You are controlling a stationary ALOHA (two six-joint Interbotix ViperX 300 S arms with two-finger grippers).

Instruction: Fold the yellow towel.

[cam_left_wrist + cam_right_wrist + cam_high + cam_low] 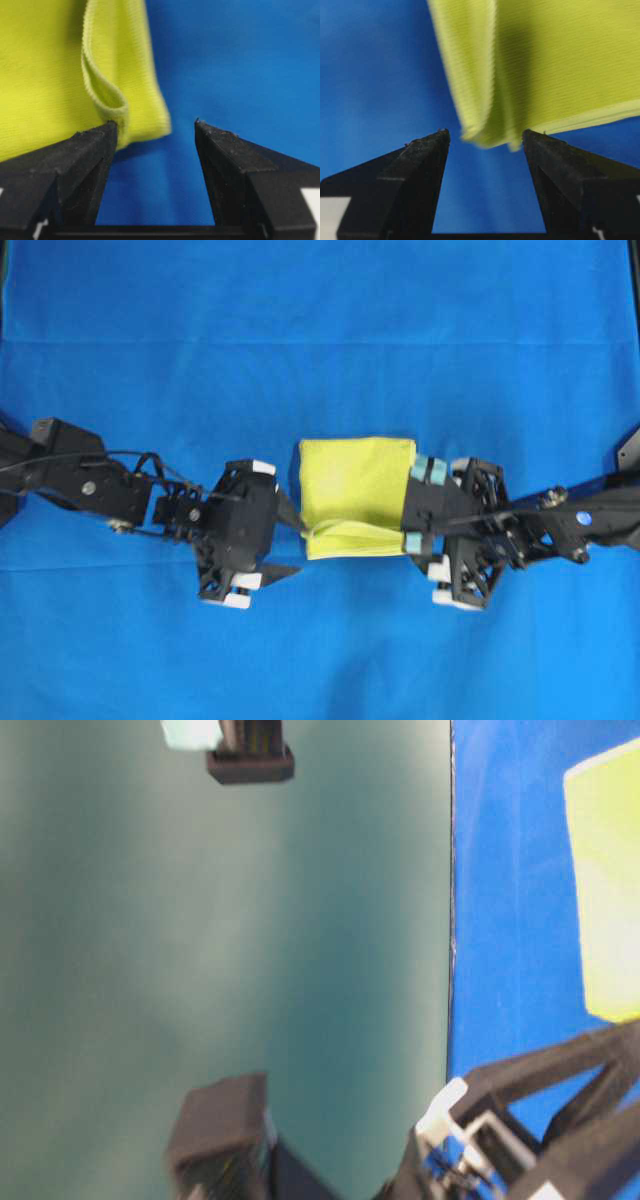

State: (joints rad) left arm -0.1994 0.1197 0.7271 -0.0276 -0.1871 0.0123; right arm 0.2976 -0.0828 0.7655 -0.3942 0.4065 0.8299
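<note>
The yellow towel [355, 490] lies folded on the blue cloth, with a loose doubled flap along its near edge. My left gripper [290, 538] sits at the towel's near-left corner. In the left wrist view it [155, 125] is open, with the towel [50, 75] and its curled hem just past the left fingertip and only blue cloth between the fingers. My right gripper [420, 507] is at the towel's right edge. In the right wrist view it [485, 134] is open too, and the layered towel corner [545, 65] hangs blurred just beyond the fingertips.
A large blue cloth [320, 340] covers the whole table. The table-level view shows the towel [605, 880], the blue cloth's edge [452, 920], a plain green wall and parts of the arms.
</note>
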